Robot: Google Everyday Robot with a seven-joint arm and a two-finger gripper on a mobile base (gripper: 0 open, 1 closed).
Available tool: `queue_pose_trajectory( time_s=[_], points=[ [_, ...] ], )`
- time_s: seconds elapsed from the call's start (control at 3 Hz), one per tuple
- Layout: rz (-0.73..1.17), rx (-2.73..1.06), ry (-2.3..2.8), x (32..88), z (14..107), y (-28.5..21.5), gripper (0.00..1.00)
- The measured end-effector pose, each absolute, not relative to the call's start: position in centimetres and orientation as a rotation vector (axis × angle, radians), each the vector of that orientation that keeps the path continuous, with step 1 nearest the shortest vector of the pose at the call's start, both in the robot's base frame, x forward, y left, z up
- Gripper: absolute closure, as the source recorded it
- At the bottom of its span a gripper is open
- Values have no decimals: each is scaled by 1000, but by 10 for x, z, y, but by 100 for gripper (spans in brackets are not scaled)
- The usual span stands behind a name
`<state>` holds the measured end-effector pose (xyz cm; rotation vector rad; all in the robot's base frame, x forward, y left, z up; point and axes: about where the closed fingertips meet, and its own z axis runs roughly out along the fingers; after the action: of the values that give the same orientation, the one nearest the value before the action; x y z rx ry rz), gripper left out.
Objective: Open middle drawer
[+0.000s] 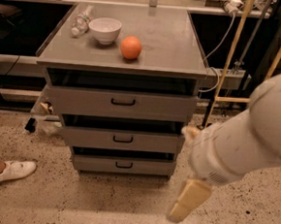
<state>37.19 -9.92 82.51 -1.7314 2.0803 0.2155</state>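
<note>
In the middle tier of the grey metal three-drawer cabinet [192, 69], the wide grey middle drawer [90, 138] is sitting pushed in, its flat front roughly level with its neighbours and its small black bar handle [123, 139] untouched. You are watching the approach step: the tan two-finger gripper [189, 167] on the white arm is hanging low, just off the drawer's right end, released and holding nothing. The next move is calling for a swing left to the handle, a firm close on the bar, then a straight pull outward.
</note>
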Motion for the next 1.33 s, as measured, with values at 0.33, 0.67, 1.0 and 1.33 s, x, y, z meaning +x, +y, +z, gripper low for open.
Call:
queue_pose_trajectory(
  time_s=[0.33, 0.67, 1.0, 1.33],
  points=[
    [393, -1761, 2172, 368, 699, -52, 0],
    [472, -1857, 2276, 348, 566, -40, 0],
    [545, -1874, 2432, 331, 467, -41, 0],
    [633, -1884, 2517, 314, 436, -22, 0]
  ],
)
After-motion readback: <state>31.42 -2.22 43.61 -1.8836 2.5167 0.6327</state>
